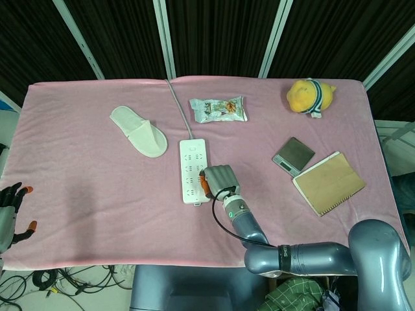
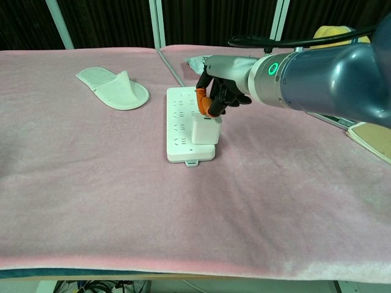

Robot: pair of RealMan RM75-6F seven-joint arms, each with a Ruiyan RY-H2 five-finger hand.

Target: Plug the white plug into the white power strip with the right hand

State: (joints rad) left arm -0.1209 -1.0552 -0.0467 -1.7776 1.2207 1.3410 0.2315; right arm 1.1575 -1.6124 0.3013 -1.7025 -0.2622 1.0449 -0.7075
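The white power strip (image 1: 193, 155) lies lengthwise in the middle of the pink table, its cable (image 1: 178, 107) running to the far edge. A white plug (image 2: 204, 131) stands upright in a socket near the strip's (image 2: 181, 110) near end. My right hand (image 2: 220, 94) is right above it, fingers curled in, touching the plug's top. In the head view this hand (image 1: 219, 180) hides the plug. My left hand (image 1: 9, 207) hangs off the table's near left corner, fingers apart and holding nothing.
A white slipper (image 1: 138, 131) lies left of the strip. Behind the strip is a snack bag (image 1: 218, 109). At the right are a yellow plush toy (image 1: 310, 95), a small scale (image 1: 293, 155) and a brown notebook (image 1: 329, 182).
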